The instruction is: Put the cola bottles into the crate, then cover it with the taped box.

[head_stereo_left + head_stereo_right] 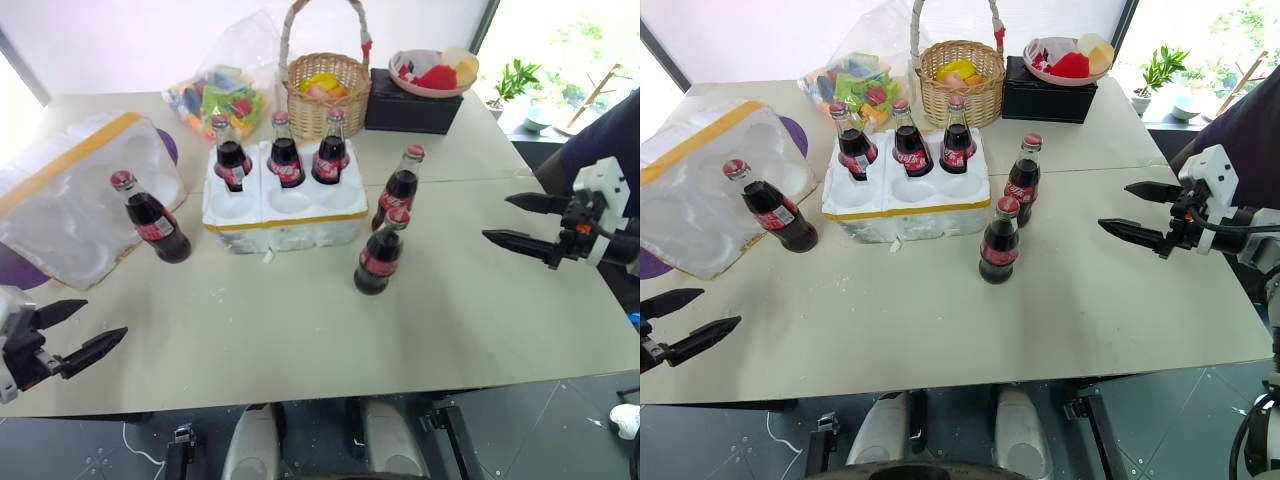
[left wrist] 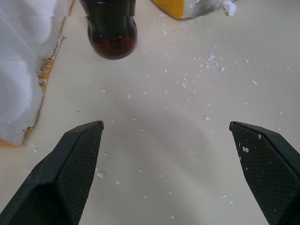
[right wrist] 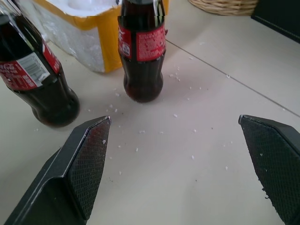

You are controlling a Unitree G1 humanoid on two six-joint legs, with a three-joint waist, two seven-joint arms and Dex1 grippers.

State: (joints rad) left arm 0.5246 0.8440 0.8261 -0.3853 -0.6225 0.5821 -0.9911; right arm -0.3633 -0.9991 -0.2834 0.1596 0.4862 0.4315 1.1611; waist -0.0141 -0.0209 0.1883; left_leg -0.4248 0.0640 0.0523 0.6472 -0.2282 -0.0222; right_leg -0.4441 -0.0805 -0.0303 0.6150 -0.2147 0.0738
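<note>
The crate [image 1: 285, 215] sits mid-table with three cola bottles [image 1: 285, 160] upright in its back wells; its front wells are empty. Two more bottles [image 1: 400, 188] [image 1: 380, 258] stand on the table just right of the crate. Another bottle [image 1: 152, 218] stands beside the taped box [image 1: 70, 195], which lies at the left with its hollows showing. My left gripper [image 1: 88, 328] is open near the front left edge, well short of that bottle [image 2: 112, 33]. At the right, my right gripper [image 1: 515, 220] is open, facing the two standing bottles [image 3: 143, 51] [image 3: 35, 79].
A wicker basket [image 1: 322, 85], a bag of coloured toys [image 1: 220, 95] and a black box [image 1: 415, 105] with a bowl [image 1: 432, 72] on it line the table's back. Foam crumbs are scattered on the tabletop. A person's dark sleeve [image 1: 610, 135] is at the right edge.
</note>
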